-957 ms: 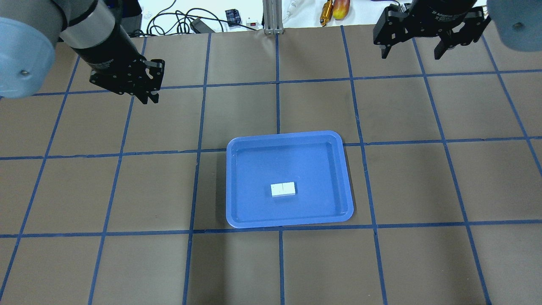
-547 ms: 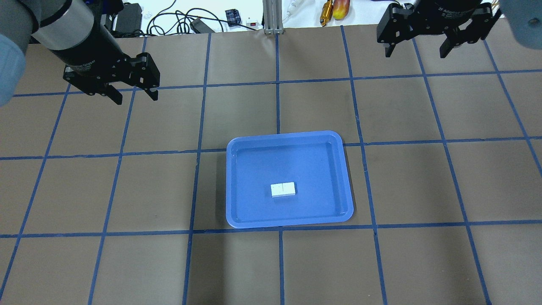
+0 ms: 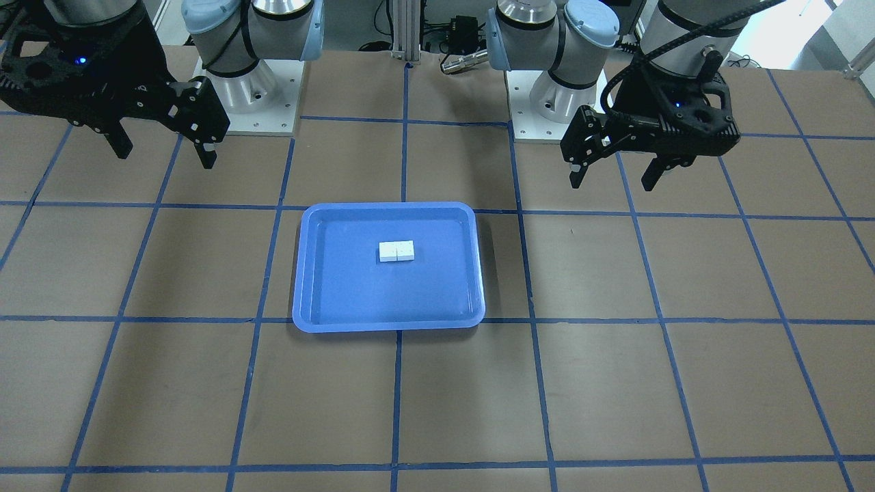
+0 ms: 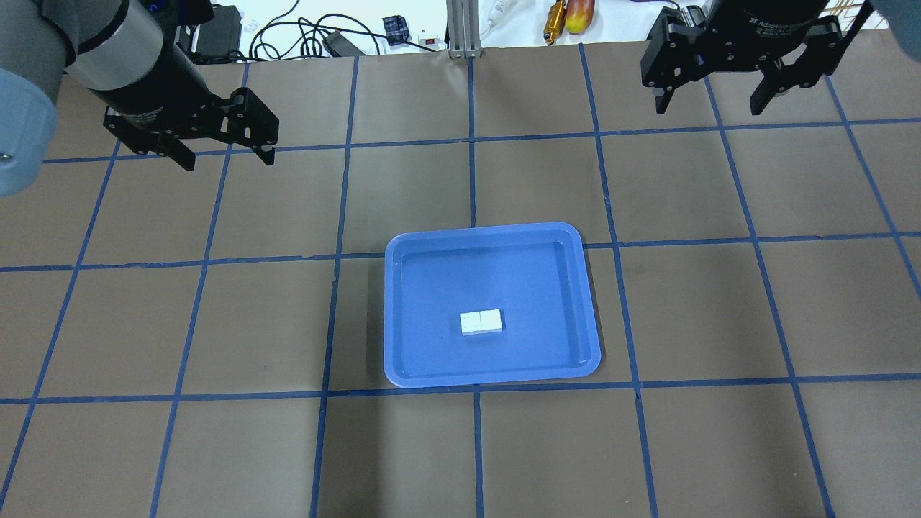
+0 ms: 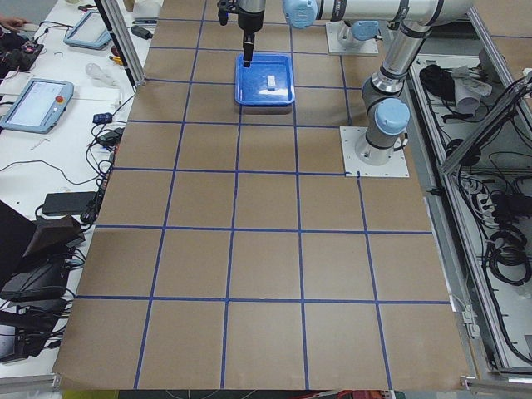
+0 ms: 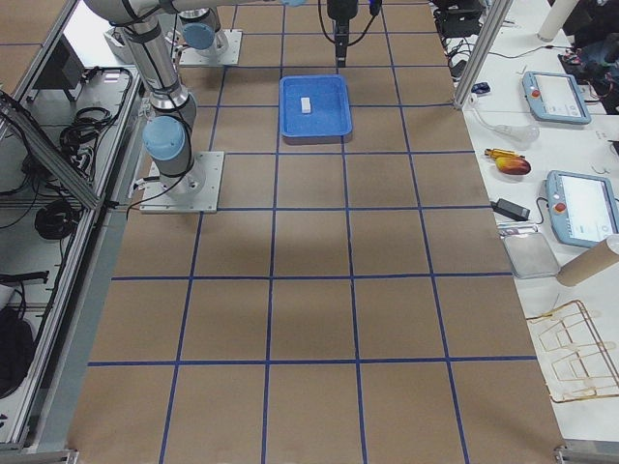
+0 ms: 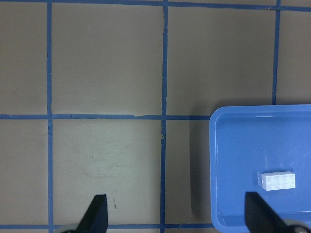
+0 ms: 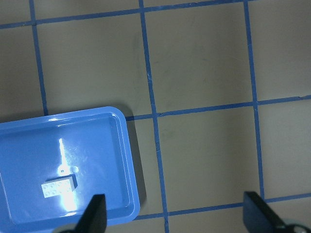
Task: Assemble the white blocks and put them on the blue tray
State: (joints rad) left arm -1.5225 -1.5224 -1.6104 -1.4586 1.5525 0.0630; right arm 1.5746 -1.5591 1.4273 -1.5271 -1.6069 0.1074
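Observation:
The white blocks [image 4: 481,321] are joined into a short bar lying flat inside the blue tray [image 4: 403,316] at mid-table. They also show in the front view [image 3: 396,251] on the tray [image 3: 314,287], in the left wrist view [image 7: 276,180] and in the right wrist view [image 8: 59,186]. My left gripper [image 4: 229,156] is open and empty, high above the table far to the tray's left and back. My right gripper [image 4: 709,106] is open and empty, high at the far right. Both are well apart from the tray.
Brown table cover with a blue tape grid [image 4: 471,180]. Cables, a power adapter and a yellow-red object [image 4: 579,14] lie beyond the far edge. The two arm bases [image 3: 253,89] stand on the robot's side of the table.
The left gripper has opened and risen slightly. The right gripper has shifted slightly towards the robot. The blocks and tray have not moved.

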